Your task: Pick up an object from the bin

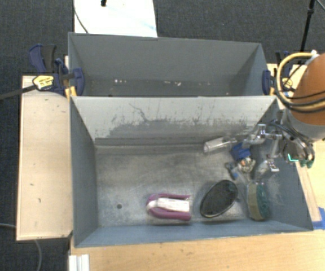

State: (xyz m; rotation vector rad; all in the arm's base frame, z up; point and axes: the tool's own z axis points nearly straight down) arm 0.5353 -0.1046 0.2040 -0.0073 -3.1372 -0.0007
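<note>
The grey-green pad (257,202) is seen at lower right of the bin (128,168), just below the gripper (255,167) in the frame; how wide the gripper stands cannot be told. The approach is judged to be the step in hand, with nothing seen held. Next, a descent onto the pad and a closing would be called for. Counted: one pad, one black oval (218,198) beside it, one white-and-purple piece (169,206) at lower centre, one silver tube (216,145) near the gripper.

Robotics lab bench: grey metal bin (83,151), cabled robot arm (320,89), dark carpet (16,16), loose floor cable (4,97).
</note>
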